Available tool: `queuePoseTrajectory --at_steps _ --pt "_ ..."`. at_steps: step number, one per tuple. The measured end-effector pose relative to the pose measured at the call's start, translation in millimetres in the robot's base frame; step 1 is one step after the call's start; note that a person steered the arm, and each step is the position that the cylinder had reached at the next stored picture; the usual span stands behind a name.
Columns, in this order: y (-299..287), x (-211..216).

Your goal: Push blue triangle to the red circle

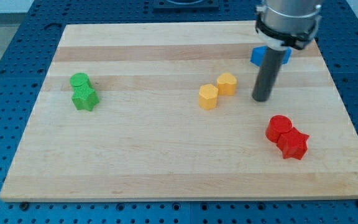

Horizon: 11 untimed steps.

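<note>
A blue block [258, 55], partly hidden behind the rod so its shape is hard to make out, lies near the view's top right. My tip [261, 99] rests on the board just below that block and right of the yellow blocks. The red circle [279, 126] sits lower right, touching a red star [294, 145] on its lower right side. My tip is above and a little left of the red circle, with a gap between them.
Two yellow blocks, a hexagon [208, 96] and a heart-like one [227, 83], sit side by side in the middle. A green circle [79, 81] and a green star [85, 98] sit at the left. The wooden board [166, 162] ends at blue pegboard.
</note>
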<state>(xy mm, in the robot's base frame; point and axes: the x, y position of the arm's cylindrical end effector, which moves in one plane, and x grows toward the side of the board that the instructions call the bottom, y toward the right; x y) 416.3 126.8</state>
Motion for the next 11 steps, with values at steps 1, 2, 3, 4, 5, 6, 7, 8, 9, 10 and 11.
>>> queuePoseTrajectory --at_steps 1,2,3,4,5,6,7,8,9,10,11 --pt "-27 -17" --pt "-28 -25" --pt "-29 -71" --pt "-29 -79" --pt "-21 -111" --pt "4 -135" --pt "37 -144" --pt "50 -145" --pt "50 -130" --pt "50 -94" --pt "50 -80"
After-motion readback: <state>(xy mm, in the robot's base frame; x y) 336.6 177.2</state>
